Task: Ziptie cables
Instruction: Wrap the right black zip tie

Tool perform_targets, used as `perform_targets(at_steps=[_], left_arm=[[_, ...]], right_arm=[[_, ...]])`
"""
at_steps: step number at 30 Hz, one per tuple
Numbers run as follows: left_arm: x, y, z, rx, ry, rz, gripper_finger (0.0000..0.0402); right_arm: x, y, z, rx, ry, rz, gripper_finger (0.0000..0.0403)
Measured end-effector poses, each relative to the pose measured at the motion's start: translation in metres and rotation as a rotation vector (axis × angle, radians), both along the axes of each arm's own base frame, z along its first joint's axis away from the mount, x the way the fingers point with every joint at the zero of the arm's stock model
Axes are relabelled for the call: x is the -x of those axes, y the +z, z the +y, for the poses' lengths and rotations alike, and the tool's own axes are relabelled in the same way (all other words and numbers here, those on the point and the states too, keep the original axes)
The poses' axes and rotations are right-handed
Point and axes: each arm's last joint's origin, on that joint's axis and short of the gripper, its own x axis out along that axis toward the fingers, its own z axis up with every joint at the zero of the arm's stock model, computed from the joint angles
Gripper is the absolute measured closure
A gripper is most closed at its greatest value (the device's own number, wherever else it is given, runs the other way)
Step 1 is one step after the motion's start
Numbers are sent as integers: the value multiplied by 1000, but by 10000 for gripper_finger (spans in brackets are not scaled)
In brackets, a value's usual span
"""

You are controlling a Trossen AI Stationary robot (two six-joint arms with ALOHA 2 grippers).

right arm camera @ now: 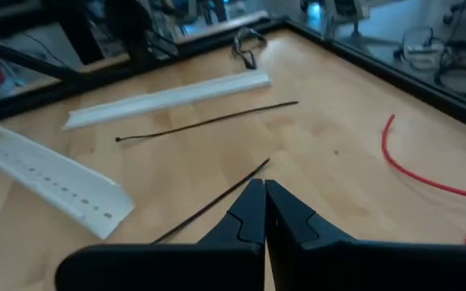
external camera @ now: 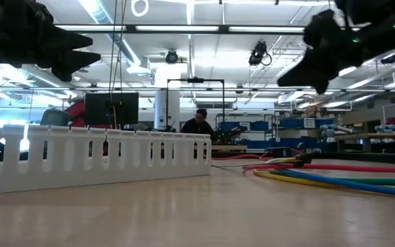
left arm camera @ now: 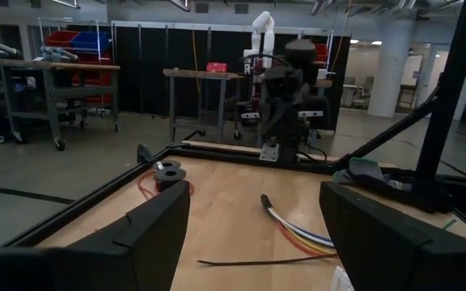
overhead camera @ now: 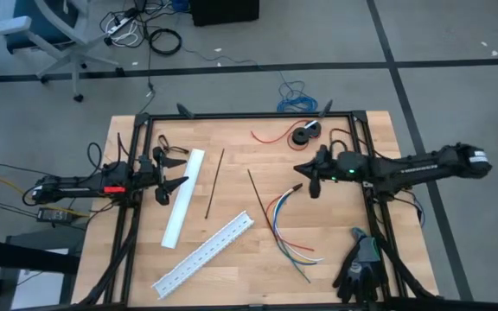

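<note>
The right hand (overhead camera: 315,185) hangs above the counter (overhead camera: 232,259) with its fingers pressed together and nothing between them. The cables (overhead camera: 285,226) lie on the wood just beside it, their black-sleeved end nearest the hand, the coloured wires curving away toward the black glove (overhead camera: 360,268). One thin black strip (overhead camera: 260,199) lies near. The left hand (overhead camera: 167,173) waits at the opposite side, fingers wide, holding nothing.

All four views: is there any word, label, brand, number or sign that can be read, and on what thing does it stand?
None can be read.
A white patch on the right arm and a red patch near the left hand: too small to show any text.
The slotted white duct, white strip and cables show no markings.
</note>
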Motion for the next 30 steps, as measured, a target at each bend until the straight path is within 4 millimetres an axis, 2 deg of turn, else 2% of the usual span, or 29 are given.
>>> perform_targets(at_steps=[4,16,24,30], left_arm=[[0,0,0,0,0,0,114],[0,0,0,37,-3,-2,114],[-1,-6,0,77,-5,48,114],[-1,-8,0,78,-4,66,114]], right_arm=[[-31,7,-1,-48,-22,85,403],[-116,1,-2,-209,-39,462,401],[-153,-16,-1,-287,27,560,363],[-169,-32,1,-373,74,622,330]])
